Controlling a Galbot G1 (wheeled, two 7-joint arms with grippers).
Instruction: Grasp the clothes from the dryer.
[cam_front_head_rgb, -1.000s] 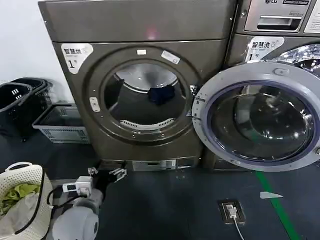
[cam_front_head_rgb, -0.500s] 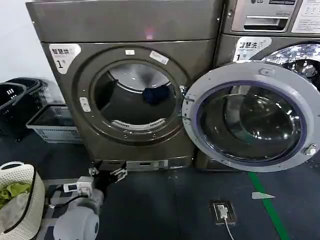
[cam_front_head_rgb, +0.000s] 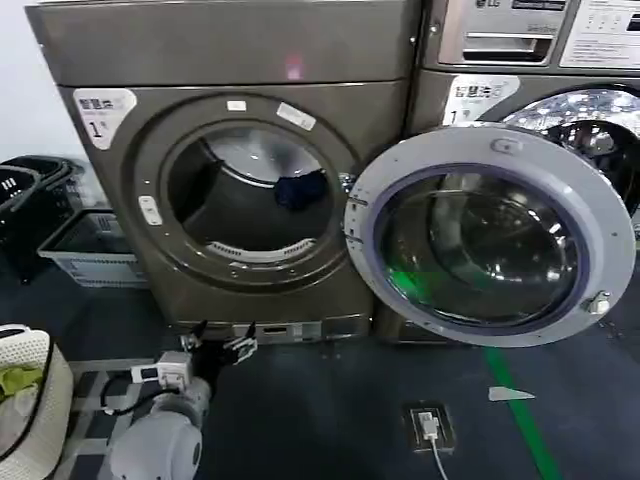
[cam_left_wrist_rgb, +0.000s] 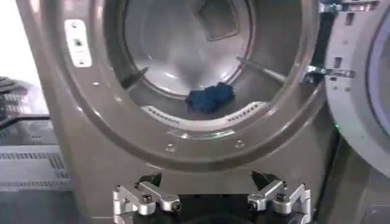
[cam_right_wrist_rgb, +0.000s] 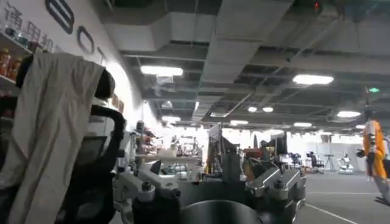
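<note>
Left gripper (cam_front_head_rgb: 215, 347) is sitting low in front of the large bronze-grey front-loading dryer (cam_front_head_rgb: 120, 215), below its round port, fingers spread apart and holding nothing; the left wrist view is looking straight into the steel drum. Small dark navy-blue clothes (cam_front_head_rgb: 300, 189) are lying bunched on the drum floor toward the right side of the port, near the inner lip, well apart from the gripper. Round grey-rimmed glass door (cam_front_head_rgb: 490, 235) is hanging fully open to the right of the port, partly covering the LG-branded machine (cam_front_head_rgb: 520, 30) beside it. Right gripper (cam_right_wrist_rgb: 210, 192) is pointing away at the room and ceiling, idle, fingers looking spread, nothing between them.

Judging: reach not yet started, grasp still to come.

Risks from here:
- Gripper is starting below the port rim, so a straight-in move is likely clipping the lower lip or the perforated lint grille.
- Cloth is sitting right of centre, near the hinge side; drifting right is putting the arm against the open door edge.
- Fabric is small and soft; closing too shallow is pinching only a fold, and it is slipping off on the way out.
</note>
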